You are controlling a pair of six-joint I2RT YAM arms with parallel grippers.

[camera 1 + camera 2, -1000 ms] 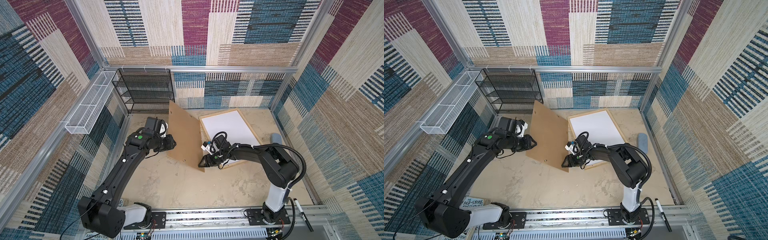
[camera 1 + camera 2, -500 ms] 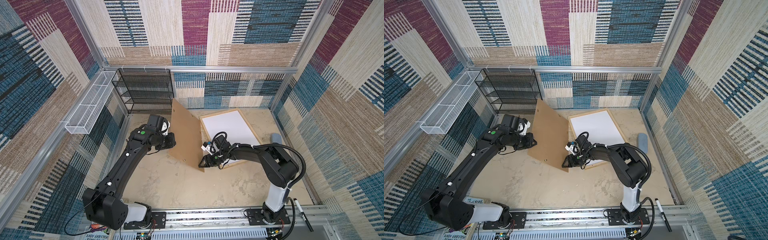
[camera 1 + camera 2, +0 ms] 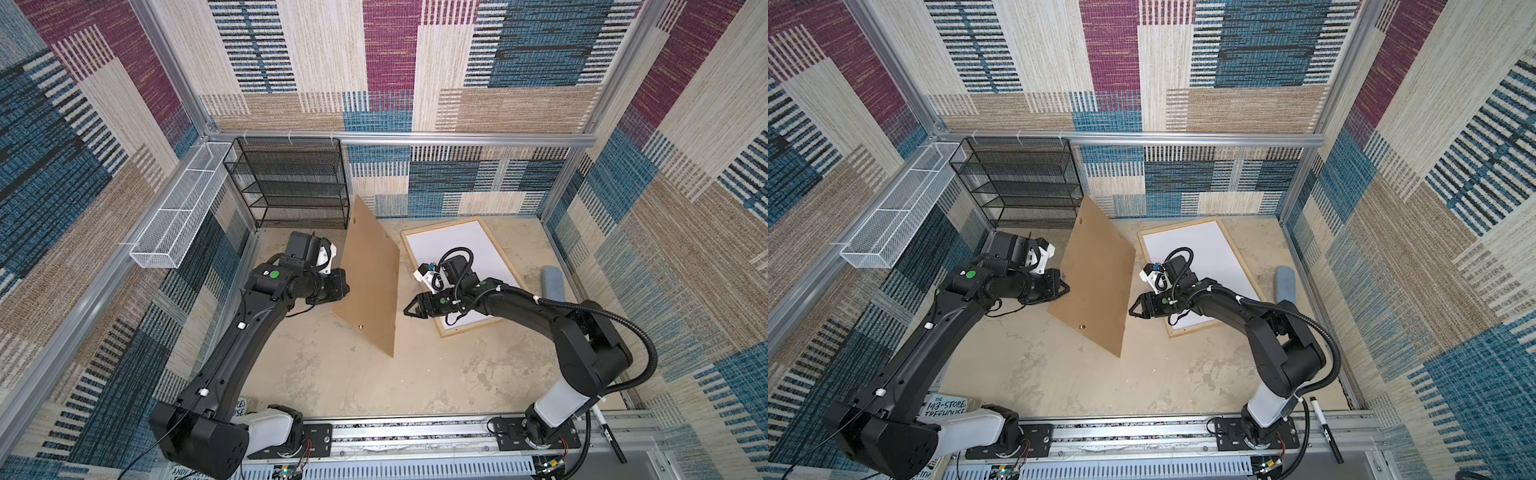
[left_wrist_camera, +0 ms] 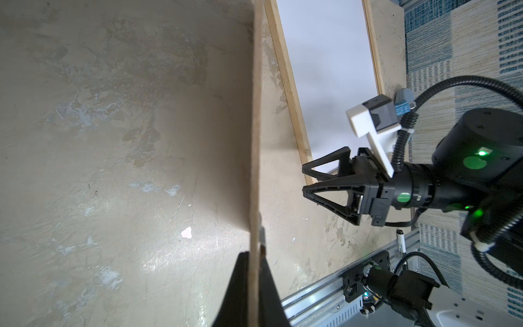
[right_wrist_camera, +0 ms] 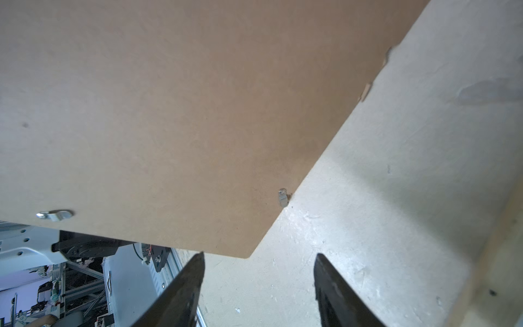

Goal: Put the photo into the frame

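L end effector point(image 4: 255, 256) clamped, gripping hardboard point(image 3: 370, 270) edge

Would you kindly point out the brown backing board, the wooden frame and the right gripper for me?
brown backing board point(image 3: 370, 276): a top view, middle of its face.
wooden frame point(image 3: 439, 228): a top view, on its far rail.
right gripper point(image 4: 304, 178): left wrist view, midway between its open fingertips.

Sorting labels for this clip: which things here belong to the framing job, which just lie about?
Job: frame, white sheet inside it, brown backing board pinched by left gripper, open right gripper.
Lying about: black mesh rack, white wire basket, grey-blue pad, marker.
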